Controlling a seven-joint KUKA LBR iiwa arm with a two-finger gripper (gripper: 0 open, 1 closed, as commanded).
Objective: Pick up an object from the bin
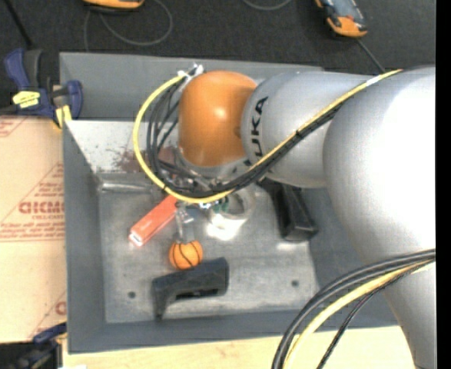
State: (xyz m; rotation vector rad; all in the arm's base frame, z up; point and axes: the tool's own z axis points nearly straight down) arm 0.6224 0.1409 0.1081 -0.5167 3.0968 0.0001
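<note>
Grey metal bin, floor scuffed, a few loose items on it. Arm enters from the view's right. Its orange dome-shaped wrist cover sits over the upper middle of the bin, with yellow and black cables looped round the cover's left side.

Gripper pokes out beneath the cover, low over the middle of the bin floor. Most of it is hidden by the cover and the cables, so I cannot tell whether it is released or clenched.

Items nearest the gripper:
- Orange-red flat rectangular bar with a white end, lying slantwise. Its upper right end is just beside the gripper, on the gripper's left in the view.
- Small orange ball with black seams, basketball pattern, just below the gripper in the view with no gap seen between them.
- White rounded object, just right of the gripper and partly under the cables. Its kind cannot be told.

Further off:
- Black elongated block along the lower part of the floor, just below the ball. Contact between the two cannot be told.
- Black oblong object at the right of the floor, partly hidden by the arm.

Target not settled from this view: the gripper stands between the bar and the white object, with the ball below.
</note>
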